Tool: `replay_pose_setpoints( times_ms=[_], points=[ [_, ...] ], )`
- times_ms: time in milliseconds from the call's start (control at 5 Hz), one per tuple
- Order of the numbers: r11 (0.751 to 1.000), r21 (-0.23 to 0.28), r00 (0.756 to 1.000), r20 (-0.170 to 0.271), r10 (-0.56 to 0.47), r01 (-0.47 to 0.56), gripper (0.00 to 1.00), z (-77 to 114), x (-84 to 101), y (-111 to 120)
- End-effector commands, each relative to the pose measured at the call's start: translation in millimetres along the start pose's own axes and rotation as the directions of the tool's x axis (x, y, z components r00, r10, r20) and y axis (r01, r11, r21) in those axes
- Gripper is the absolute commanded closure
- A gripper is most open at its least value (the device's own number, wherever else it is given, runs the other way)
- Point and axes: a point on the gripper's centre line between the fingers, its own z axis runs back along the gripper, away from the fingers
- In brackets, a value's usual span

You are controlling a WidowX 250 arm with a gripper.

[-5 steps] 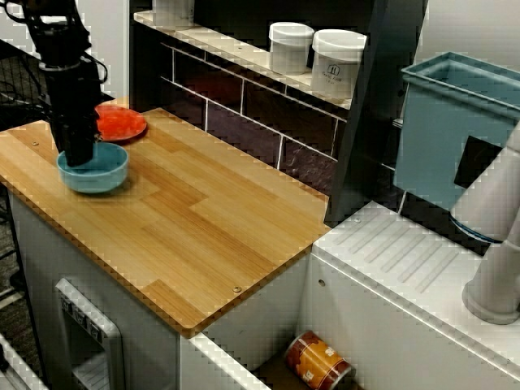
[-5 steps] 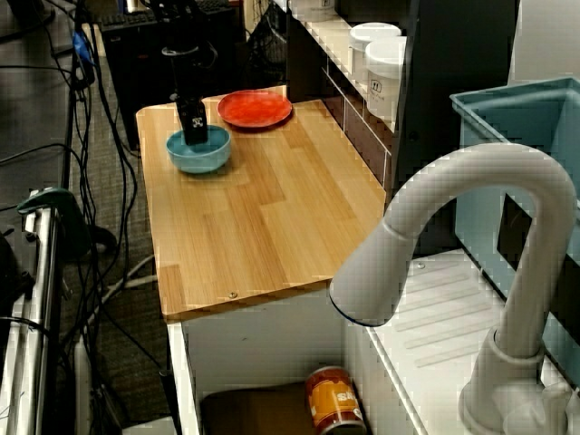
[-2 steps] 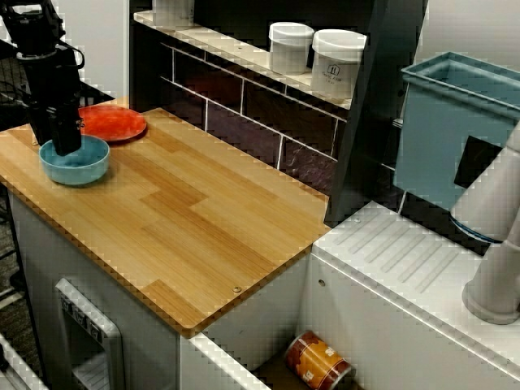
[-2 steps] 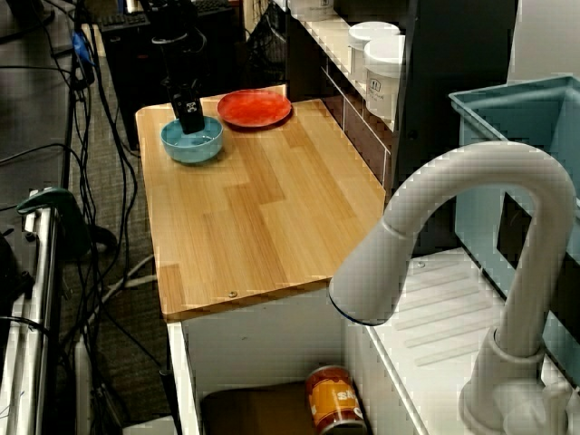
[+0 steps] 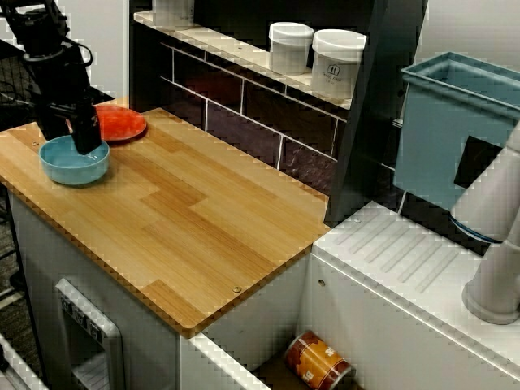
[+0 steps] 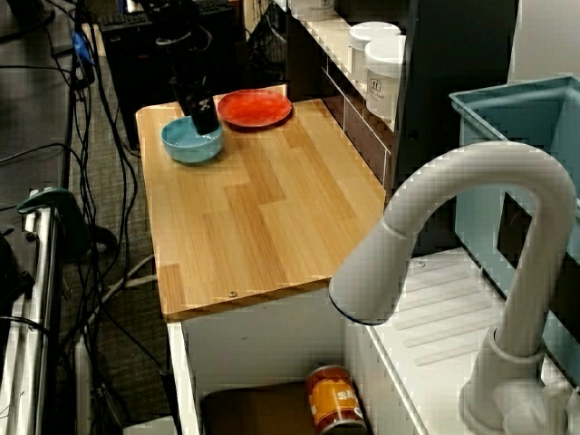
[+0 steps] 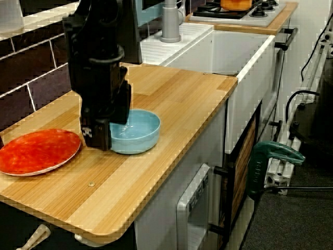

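— Blue is met first at the far left: what is seen there in the view across the counter?
— A blue bowl (image 5: 69, 162) is set upright on the wooden counter (image 5: 203, 219), near its left end. The black gripper (image 5: 81, 142) is held low over the bowl's rim at about two o'clock.
— How are its fingers set?
— They are set open. In the view from the counter's end one finger is seen outside the rim at the bowl's nine o'clock, touching it or nearly so. The rim is not pinched.
— What is found next, moving right?
— A red plate (image 5: 122, 123) is laid flat at two o'clock from the bowl, just beside it and partly covered by the gripper. Further right, two white jars (image 5: 337, 65) are stood side by side on the tiled ledge (image 5: 231, 46) along the counter's twelve o'clock edge.
— And beyond them?
— A light blue bin (image 5: 443, 130) is seen at the right, with a pale tap (image 5: 496, 211) at its five o'clock, cut by the frame's edge. An orange can (image 5: 318, 361) is laid on its side in the hollow below, at six o'clock from the jars
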Motion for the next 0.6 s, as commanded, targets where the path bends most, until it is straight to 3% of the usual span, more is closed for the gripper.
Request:
replay_pose_setpoints(
  times_ms=[0, 400],
  points=[
    [0.996, 0.084, 0.997, 0.072, -0.024, 0.018, 0.0, 22.6, 1.5, -22.5],
    [0.999, 0.021, 0.998, 0.044, -0.041, 0.041, 0.0, 35.9, -4.6, -26.9]
  ],
)
